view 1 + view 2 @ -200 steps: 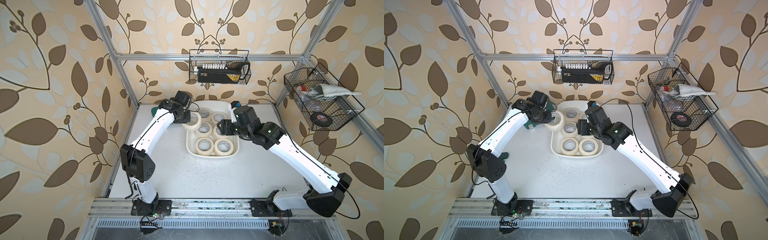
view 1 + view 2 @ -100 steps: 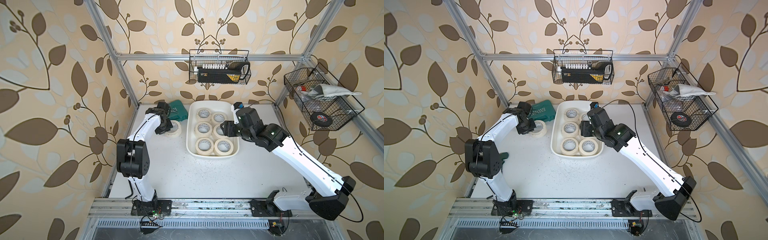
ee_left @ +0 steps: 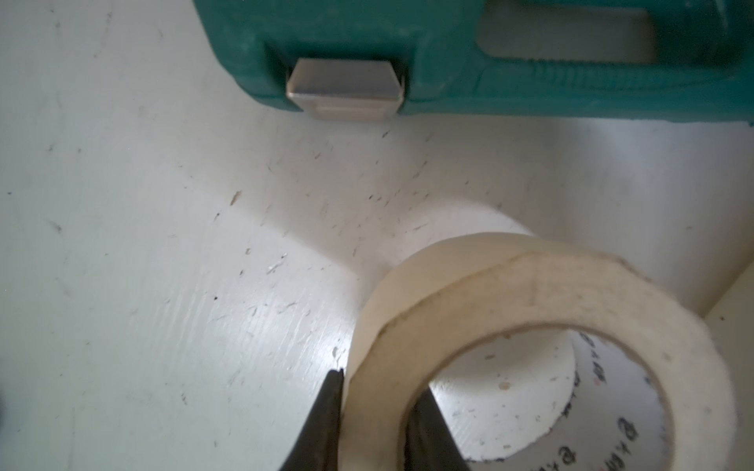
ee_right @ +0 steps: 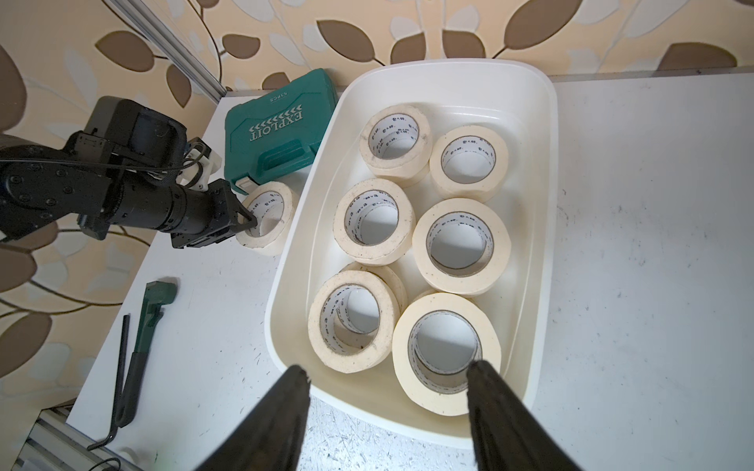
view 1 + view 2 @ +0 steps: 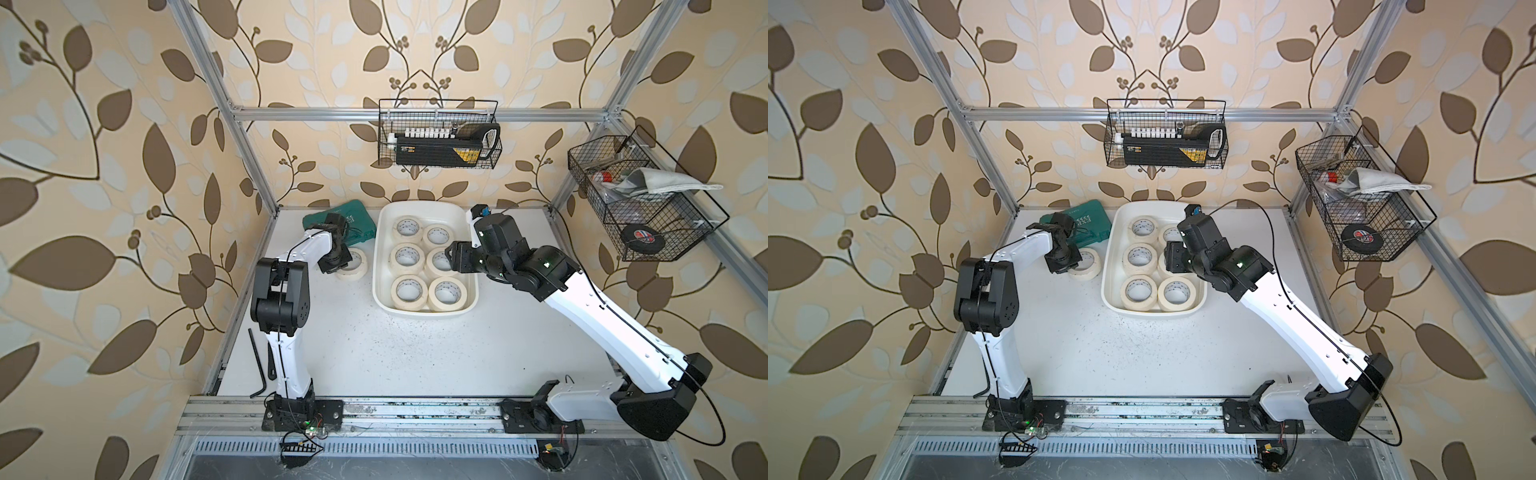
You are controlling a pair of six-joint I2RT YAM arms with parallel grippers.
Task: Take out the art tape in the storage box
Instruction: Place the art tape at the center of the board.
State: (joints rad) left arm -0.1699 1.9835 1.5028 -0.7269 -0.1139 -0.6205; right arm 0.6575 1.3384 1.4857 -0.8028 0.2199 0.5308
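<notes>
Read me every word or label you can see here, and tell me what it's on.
"EXPLOIT": on the teal case.
Small print near it, maybe "51PCS": uncertain.
Print inside the art tape cores: unreadable.
Labels on the black box and the black tape roll: blurred.

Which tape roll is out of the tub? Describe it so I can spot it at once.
Start at the large white rounded plastic tub. Just outside its wall on the left arm's side, by the teal hard tool case, is one cream masking-tape roll. Unlike the rolls in the tub, it is outside, its wall pinched by the shut left gripper.
</notes>
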